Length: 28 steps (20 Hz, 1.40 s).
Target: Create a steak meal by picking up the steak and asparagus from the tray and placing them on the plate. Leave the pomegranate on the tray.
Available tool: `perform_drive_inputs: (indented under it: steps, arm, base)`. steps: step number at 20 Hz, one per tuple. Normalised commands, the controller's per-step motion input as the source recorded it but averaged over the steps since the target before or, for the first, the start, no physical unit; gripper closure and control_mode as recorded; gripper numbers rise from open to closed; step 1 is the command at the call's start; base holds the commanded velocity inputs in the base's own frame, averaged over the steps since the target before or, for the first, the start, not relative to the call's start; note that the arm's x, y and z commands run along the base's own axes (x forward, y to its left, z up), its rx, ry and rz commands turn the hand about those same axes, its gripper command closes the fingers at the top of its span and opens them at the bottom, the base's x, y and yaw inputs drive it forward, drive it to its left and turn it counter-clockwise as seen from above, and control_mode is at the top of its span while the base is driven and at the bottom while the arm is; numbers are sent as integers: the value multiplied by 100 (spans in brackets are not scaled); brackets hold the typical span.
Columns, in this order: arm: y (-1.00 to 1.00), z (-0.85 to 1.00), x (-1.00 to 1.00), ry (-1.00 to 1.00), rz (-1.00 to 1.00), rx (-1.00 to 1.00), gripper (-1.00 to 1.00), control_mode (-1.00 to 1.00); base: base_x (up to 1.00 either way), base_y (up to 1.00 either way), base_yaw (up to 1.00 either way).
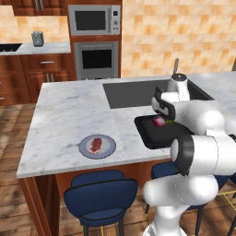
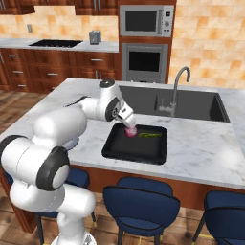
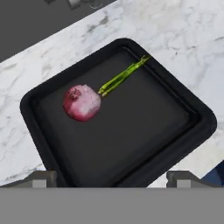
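Observation:
The steak (image 1: 96, 144) lies on the small grey-blue plate (image 1: 109, 147) near the island's front edge, left of the arm. The black tray (image 1: 156, 136) (image 2: 136, 146) (image 3: 131, 131) holds the round purplish-red pomegranate (image 1: 159, 121) (image 2: 130, 131) (image 3: 82, 103) and the thin green asparagus (image 1: 169, 121) (image 2: 150, 135) (image 3: 123, 76), which lies right beside the fruit. My gripper (image 1: 161, 113) (image 2: 128, 124) (image 3: 113, 178) hovers open above the tray, with nothing between its fingers.
A sunken sink (image 1: 131, 92) (image 2: 191, 105) with a faucet (image 2: 178, 86) lies just behind the tray. Blue stools (image 1: 99, 193) (image 2: 139, 201) stand under the island's front edge. Bare marble (image 1: 69, 115) spreads between plate and sink.

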Motion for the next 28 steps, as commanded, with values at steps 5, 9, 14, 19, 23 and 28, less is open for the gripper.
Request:
perform_drive_inputs:
  steps: [5, 9, 14, 19, 23, 28]
  arm:
    - [-83, -15, 15, 0, -11, 7, -100, -100]
    - [-63, -24, 16, 0, -9, 6, -100, -100]
    - [-27, -35, 34, 1, -3, 4, -100, -100]
    - [-3, -38, 40, 4, 0, 3, -100, -100]
    - [-2, -36, 38, 2, 0, 2, -100, -100]
    - [-9, -30, 33, 1, 0, 3, -100, -100]
  base:
    - [0, 0, 0]
    - [0, 0, 0]
    - [0, 0, 0]
    - [0, 0, 0]
    - [0, 0, 0]
    - [0, 0, 0]
